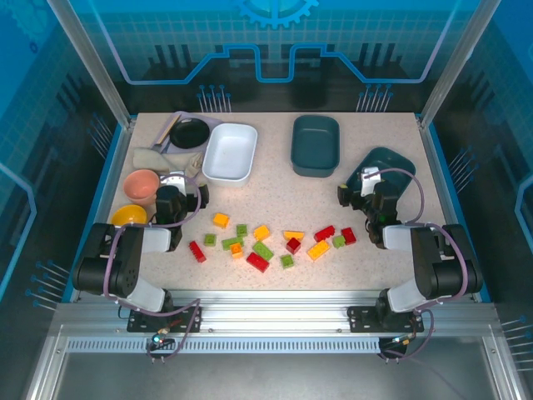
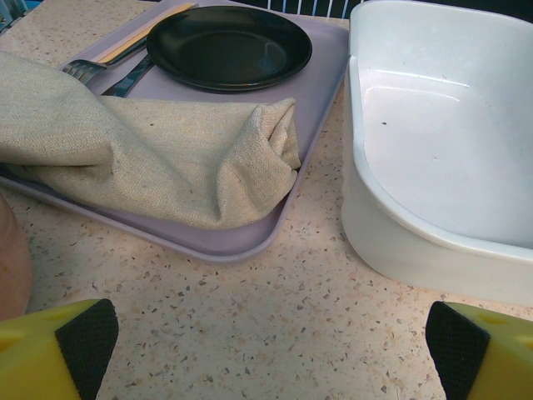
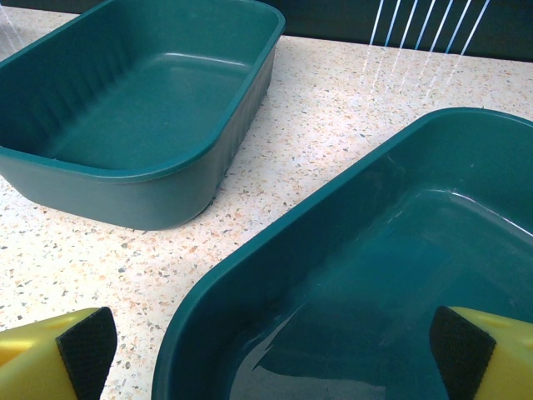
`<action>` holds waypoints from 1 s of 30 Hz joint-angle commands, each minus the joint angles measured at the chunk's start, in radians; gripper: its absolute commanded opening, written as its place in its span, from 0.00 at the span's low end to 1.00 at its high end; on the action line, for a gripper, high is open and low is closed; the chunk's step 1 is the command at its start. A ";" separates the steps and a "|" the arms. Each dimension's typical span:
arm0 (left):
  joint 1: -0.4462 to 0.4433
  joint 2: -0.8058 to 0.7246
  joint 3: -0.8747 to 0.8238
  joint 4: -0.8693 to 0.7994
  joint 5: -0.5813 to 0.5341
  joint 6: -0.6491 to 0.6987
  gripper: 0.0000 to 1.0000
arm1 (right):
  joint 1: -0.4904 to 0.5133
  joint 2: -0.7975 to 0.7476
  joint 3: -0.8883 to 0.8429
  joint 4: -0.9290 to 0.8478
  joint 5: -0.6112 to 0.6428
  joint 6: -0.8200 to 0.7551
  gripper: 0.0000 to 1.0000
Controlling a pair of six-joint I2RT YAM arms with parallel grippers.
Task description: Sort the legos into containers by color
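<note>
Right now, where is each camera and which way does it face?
Top external: above, behind the bases, looking down at the table; left arm, right arm show.
Left wrist: low, facing the white tub and lilac tray; left fingers at bottom corners.
Right wrist: low, facing the far teal tub and near teal tub; right fingers likewise.
Shared: top and left wrist see the white tub.

Speckled tabletop (image 1: 275, 200) — blue patterned walls (image 1: 42, 125)
</note>
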 commanded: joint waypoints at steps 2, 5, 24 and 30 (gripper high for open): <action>0.012 -0.001 0.015 0.002 0.024 0.023 0.99 | -0.002 0.008 0.005 0.006 -0.014 -0.006 1.00; 0.012 -0.002 0.014 0.001 0.024 0.023 0.99 | -0.002 0.008 0.006 0.006 -0.014 -0.005 1.00; -0.046 -0.165 0.117 -0.283 -0.077 0.056 0.99 | 0.031 -0.113 0.111 -0.257 0.138 0.012 1.00; -0.183 -0.388 0.226 -0.431 -0.276 0.045 0.99 | 0.107 -0.327 0.297 -0.438 0.358 0.017 1.00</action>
